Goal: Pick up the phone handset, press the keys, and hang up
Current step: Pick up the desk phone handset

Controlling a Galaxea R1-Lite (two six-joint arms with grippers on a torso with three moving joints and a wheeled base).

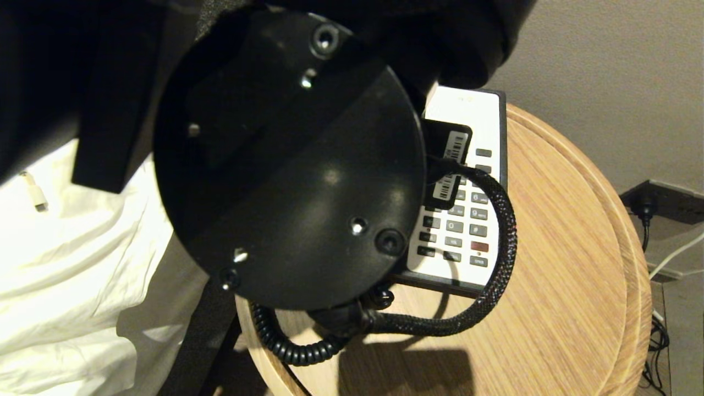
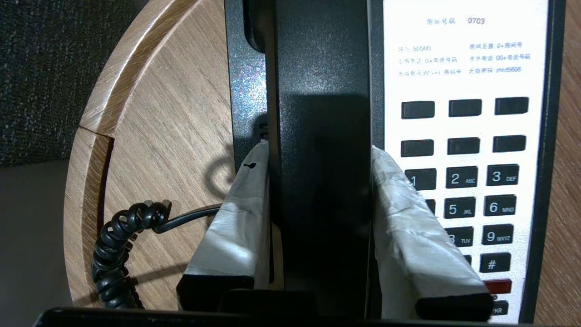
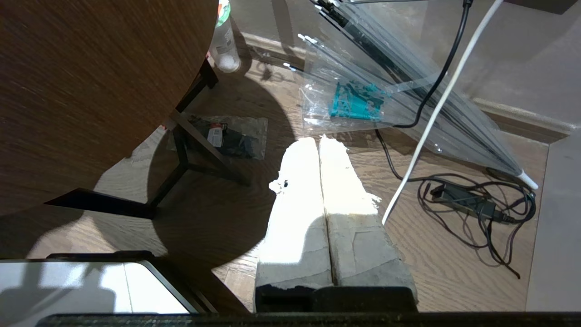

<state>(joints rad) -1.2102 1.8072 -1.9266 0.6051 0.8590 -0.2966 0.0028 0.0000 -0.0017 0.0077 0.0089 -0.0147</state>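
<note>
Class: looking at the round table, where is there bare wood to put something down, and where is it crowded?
Bare wood lies between the phone base and the table rim. Crowded: the coiled cord side, where the left tool straddles the handset.

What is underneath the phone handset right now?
The phone handset lies on the black phone base, which shows along one side, beside the keys. The cradle beneath it is covered. The left gripper straddles its sides.
</note>
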